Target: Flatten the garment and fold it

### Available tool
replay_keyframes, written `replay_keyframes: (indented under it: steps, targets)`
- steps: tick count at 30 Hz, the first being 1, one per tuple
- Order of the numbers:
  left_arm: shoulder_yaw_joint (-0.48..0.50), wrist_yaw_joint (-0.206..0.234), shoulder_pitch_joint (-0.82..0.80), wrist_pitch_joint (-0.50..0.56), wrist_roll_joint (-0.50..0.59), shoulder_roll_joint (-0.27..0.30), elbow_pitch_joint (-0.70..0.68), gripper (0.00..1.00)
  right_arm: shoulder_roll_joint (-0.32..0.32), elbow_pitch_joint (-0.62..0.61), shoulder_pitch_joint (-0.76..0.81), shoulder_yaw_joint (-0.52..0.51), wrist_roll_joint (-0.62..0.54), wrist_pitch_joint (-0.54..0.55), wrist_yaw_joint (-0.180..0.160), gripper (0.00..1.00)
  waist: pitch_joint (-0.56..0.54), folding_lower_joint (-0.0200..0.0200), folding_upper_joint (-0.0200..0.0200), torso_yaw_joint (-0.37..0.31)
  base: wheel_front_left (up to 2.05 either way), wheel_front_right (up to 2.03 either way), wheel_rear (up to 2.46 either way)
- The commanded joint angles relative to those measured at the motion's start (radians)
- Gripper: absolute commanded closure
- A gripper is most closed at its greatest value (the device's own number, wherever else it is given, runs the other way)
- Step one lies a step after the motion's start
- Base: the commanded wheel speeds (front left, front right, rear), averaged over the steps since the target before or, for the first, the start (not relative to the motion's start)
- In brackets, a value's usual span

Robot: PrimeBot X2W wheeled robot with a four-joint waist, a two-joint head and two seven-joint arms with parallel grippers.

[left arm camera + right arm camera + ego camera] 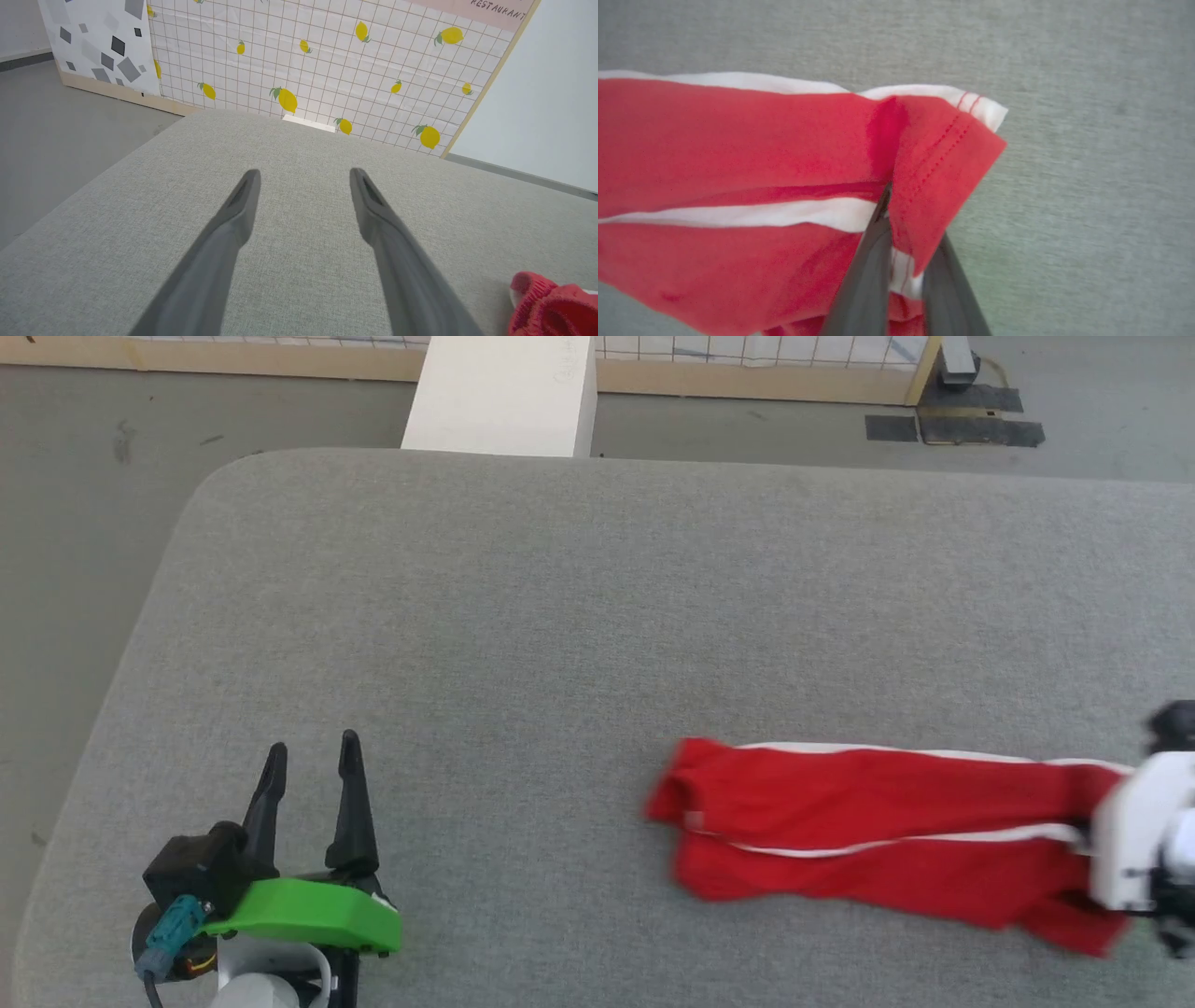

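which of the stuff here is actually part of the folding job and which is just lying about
Part of the job:
red shorts, bunched lengthwise
right gripper, jaws shut on their hem corner
left gripper, jaws open, holding nothing
grey padded table, work surface

Just lying about:
white block beyond the table's far edge
lemon-print wall panel
black mats on the floor

The garment point(868, 821), red with white stripes, is laid out as a long, bunched band on the grey padded table point(560, 616), toward its near right side. A hemmed corner is folded over at the garment's right end.
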Motion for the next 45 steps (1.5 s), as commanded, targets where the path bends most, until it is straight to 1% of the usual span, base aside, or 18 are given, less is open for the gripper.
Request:
replay_keyframes:
  steps: [1, 5, 7, 10, 12, 13, 14, 18, 23, 27, 32, 36, 41, 42, 43, 45]
  targets:
    - [0.004, -0.009, -0.009, -0.008, 0.007, -0.006, -0.002, 0.00, -0.014, 0.015, 0.001, -0.028, -0.029, 0.012, -0.002, 1.00, 0.001, 0.0000, 0.0114, -0.003, 0.00, 0.00, 0.00]
    - [0.007, -0.011, -0.009, -0.008, 0.012, -0.009, -0.002, 0.00, -0.031, 0.030, -0.013, -0.114, -0.116, 0.023, -0.002, 1.00, 0.003, 0.0000, 0.0114, -0.012, 0.00, 0.00, 0.00]
    - [0.007, -0.013, -0.011, -0.008, 0.014, -0.010, -0.001, 0.00, -0.024, 0.031, -0.024, -0.146, -0.163, 0.028, -0.002, 1.00, 0.003, 0.0000, 0.0114, -0.016, 0.00, 0.00, 0.00]
    - [0.005, -0.015, -0.015, -0.008, 0.018, -0.012, 0.001, 0.00, -0.021, 0.012, -0.033, -0.137, -0.205, 0.042, -0.002, 1.00, 0.000, 0.0000, 0.0114, -0.019, 0.00, 0.00, 0.00]
    - [0.008, -0.016, -0.016, -0.008, 0.020, -0.013, 0.000, 0.00, -0.018, -0.026, -0.033, -0.109, -0.218, 0.062, -0.002, 1.00, -0.006, 0.0000, 0.0114, -0.024, 0.00, 0.00, 0.00]
    - [0.012, -0.020, -0.007, -0.008, 0.019, -0.020, -0.001, 0.00, -0.003, -0.181, -0.016, -0.014, -0.188, 0.153, -0.002, 1.00, -0.021, 0.0000, 0.0114, -0.035, 0.00, 0.00, 0.00]
    - [0.011, -0.021, -0.005, -0.008, 0.020, -0.022, 0.000, 0.00, 0.001, -0.217, -0.011, 0.006, -0.172, 0.172, -0.002, 1.00, -0.023, 0.0000, 0.0114, -0.037, 0.00, 0.00, 0.00]
    - [0.003, -0.024, -0.004, -0.008, 0.021, -0.028, 0.007, 0.00, 0.021, -0.322, 0.006, 0.078, -0.121, 0.240, -0.002, 1.00, -0.029, 0.0000, 0.0114, -0.037, 0.00, 0.00, 0.00]
    - [-0.006, -0.031, -0.009, -0.008, 0.020, -0.031, 0.015, 0.00, 0.068, -0.385, 0.010, 0.168, -0.075, 0.280, -0.002, 1.00, -0.028, 0.0000, 0.0114, -0.027, 0.00, 0.00, 0.00]
    - [-0.012, -0.035, -0.010, -0.008, 0.019, -0.032, 0.021, 0.00, 0.117, -0.375, -0.009, 0.233, -0.057, 0.271, -0.002, 1.00, -0.024, 0.0000, 0.0114, -0.014, 0.00, 0.00, 0.00]
    - [-0.014, -0.037, -0.008, -0.008, 0.014, -0.034, 0.029, 0.00, 0.188, -0.298, -0.049, 0.282, -0.062, 0.214, -0.002, 1.00, -0.021, 0.0000, 0.0114, 0.005, 0.00, 0.00, 0.00]
    - [-0.019, -0.044, -0.015, -0.008, 0.013, -0.037, 0.038, 0.00, 0.231, -0.216, -0.073, 0.298, -0.085, 0.168, -0.002, 1.00, -0.015, 0.0000, 0.0114, 0.022, 0.00, 0.00, 0.00]
    - [-0.019, -0.046, -0.017, -0.008, 0.014, -0.043, 0.042, 0.00, 0.265, -0.111, -0.085, 0.290, -0.121, 0.120, -0.002, 1.00, -0.014, 0.0000, 0.0114, 0.035, 0.00, 0.00, 0.00]
    - [-0.019, -0.047, -0.016, -0.008, 0.014, -0.044, 0.043, 0.00, 0.271, -0.093, -0.087, 0.290, -0.128, 0.106, -0.002, 0.76, -0.015, 0.0000, 0.0114, 0.036, 0.00, 0.00, 0.00]
    - [-0.018, -0.047, -0.014, -0.008, 0.014, -0.044, 0.044, 0.00, 0.274, -0.079, -0.089, 0.291, -0.133, 0.097, -0.002, 0.00, -0.016, 0.0000, 0.0114, 0.036, 0.00, 0.00, 0.00]
    - [-0.017, -0.046, -0.009, -0.008, 0.014, -0.044, 0.045, 0.00, 0.282, -0.060, -0.093, 0.299, -0.138, 0.080, -0.002, 0.00, -0.021, 0.0000, 0.0114, 0.032, 0.00, 0.00, 0.00]
